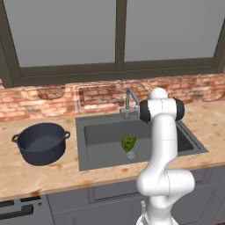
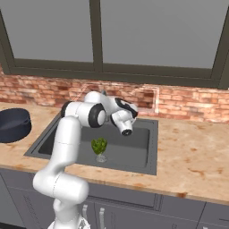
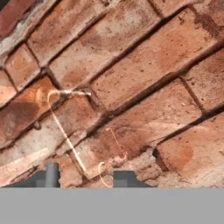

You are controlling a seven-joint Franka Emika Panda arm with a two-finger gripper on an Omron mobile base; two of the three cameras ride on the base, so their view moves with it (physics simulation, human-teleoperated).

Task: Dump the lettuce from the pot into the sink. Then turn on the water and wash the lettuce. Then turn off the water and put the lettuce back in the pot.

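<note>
Lettuce (image 1: 128,143) mid-sink (image 1: 88,165), well off walls

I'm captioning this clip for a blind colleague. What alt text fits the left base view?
A leafy green lettuce sits in a dark grey sink set into a speckled counter, with the white robot arm rising in front. An empty dark pot stands on the counter left of the sink; a grey faucet and brick wall lie behind.
</note>
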